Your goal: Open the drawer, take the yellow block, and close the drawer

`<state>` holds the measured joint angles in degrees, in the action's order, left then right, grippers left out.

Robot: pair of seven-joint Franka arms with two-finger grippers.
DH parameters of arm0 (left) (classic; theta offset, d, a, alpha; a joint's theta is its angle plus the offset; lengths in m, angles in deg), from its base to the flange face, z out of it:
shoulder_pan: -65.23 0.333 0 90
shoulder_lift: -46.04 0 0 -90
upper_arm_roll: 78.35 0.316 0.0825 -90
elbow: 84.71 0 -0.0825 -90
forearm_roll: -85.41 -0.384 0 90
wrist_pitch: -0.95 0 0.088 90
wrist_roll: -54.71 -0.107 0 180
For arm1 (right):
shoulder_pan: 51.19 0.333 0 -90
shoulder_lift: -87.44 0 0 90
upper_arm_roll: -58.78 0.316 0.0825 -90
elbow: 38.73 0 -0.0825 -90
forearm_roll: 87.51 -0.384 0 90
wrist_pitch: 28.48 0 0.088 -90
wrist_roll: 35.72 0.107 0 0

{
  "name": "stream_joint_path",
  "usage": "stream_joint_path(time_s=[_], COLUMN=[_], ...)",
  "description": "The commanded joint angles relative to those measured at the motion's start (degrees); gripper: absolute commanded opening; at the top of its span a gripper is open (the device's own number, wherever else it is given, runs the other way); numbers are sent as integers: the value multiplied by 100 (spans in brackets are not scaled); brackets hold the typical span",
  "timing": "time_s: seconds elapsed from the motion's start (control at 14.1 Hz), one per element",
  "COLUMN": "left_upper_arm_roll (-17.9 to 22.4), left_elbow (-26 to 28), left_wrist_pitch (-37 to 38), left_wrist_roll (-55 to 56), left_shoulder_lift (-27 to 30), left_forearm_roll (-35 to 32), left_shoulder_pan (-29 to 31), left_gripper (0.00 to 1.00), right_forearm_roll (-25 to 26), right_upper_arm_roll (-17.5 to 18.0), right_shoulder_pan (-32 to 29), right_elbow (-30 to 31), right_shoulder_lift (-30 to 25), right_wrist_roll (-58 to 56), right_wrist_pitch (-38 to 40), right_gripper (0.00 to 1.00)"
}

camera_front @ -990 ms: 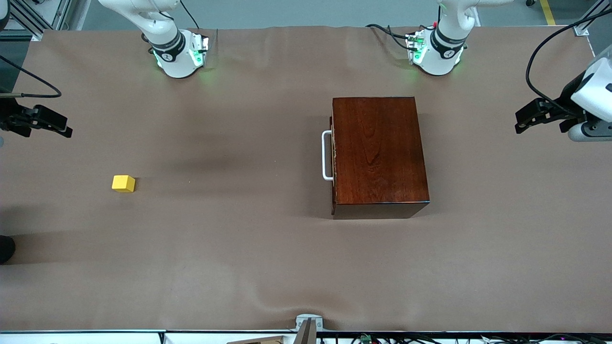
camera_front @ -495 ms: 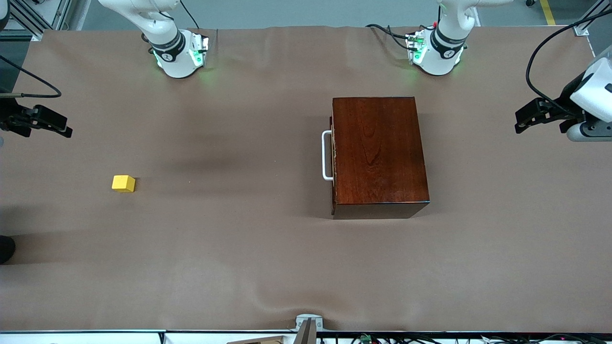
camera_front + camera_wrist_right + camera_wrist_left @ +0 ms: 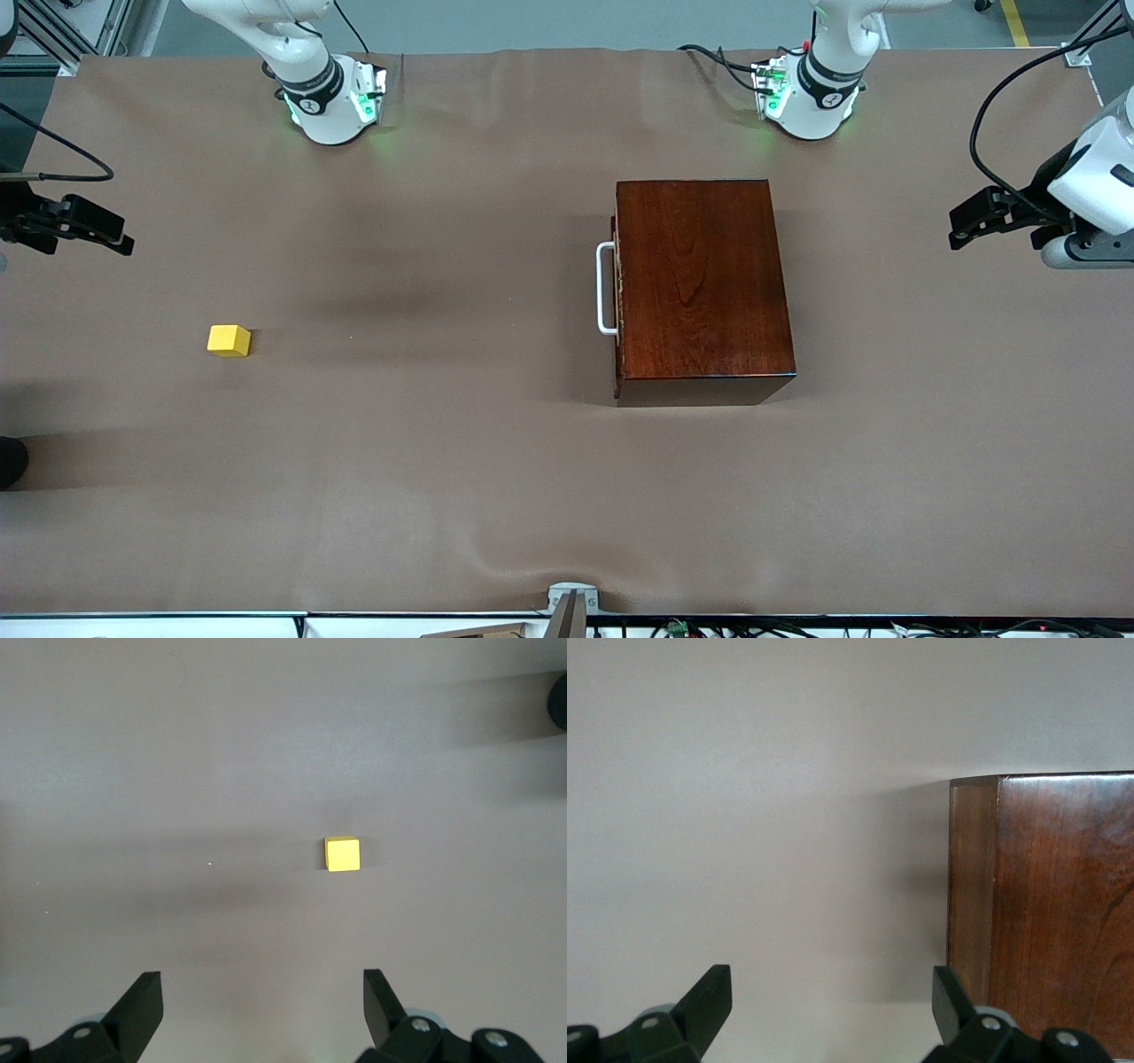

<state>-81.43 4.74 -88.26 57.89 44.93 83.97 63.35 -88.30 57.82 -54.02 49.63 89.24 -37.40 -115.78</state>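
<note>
1. Front view: the drawer (image 3: 700, 288) is shut inside its dark wooden box, toward the left arm's end of the table. Its white handle (image 3: 605, 289) is on the face turned toward the right arm's end, and the handle's long axis runs from near the front camera to away from it.
2. Front view: the yellow block (image 3: 229, 340) sits out on the brown table (image 3: 443, 461), well apart from the drawer, toward the right arm's end and a bit nearer the front camera than the handle's middle.
3. Front view: the left gripper (image 3: 974, 217) hangs over the table's edge at the left arm's end, on the box's closed back side rather than the handle side. The right gripper (image 3: 106, 235) hangs over the edge at the right arm's end and is the nearer one to the block. Finger state is not readable here.
4. Left wrist view: the left gripper's (image 3: 831, 1010) fingers are spread wide with nothing between them. A corner of the drawer box (image 3: 1041, 904) is ahead.
5. Right wrist view: the right gripper's (image 3: 263, 1010) fingers are wide apart with nothing between them. The yellow block (image 3: 342, 854) lies ahead on bare cloth, slightly off the gap's centre line.
6. Judgement: block out and drawer shut fits a finished job, or a setup where the block began outside. I can't settle which.
</note>
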Motion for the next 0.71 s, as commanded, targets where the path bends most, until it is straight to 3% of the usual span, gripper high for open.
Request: stream_joint_path(time_s=[0.0, 0.64], left_upper_arm_roll=[-34, -43], left_elbow=[-103, -121], left_wrist_pitch=[158, 484], left_wrist_roll=[-159, -458], left_shoulder_lift=[-3, 32], left_forearm_roll=[-23, -23], left_shoulder_pan=[48, 57], left_gripper=[100, 100], right_forearm_roll=[-8, -8], right_upper_arm_roll=[79, 79], right_shoulder_pan=[-103, -103], right_elbow=[24, 15], right_shoulder_lift=[-66, -66], right_wrist_roll=[19, 10], right_wrist_pitch=[2, 2], right_gripper=[100, 100])
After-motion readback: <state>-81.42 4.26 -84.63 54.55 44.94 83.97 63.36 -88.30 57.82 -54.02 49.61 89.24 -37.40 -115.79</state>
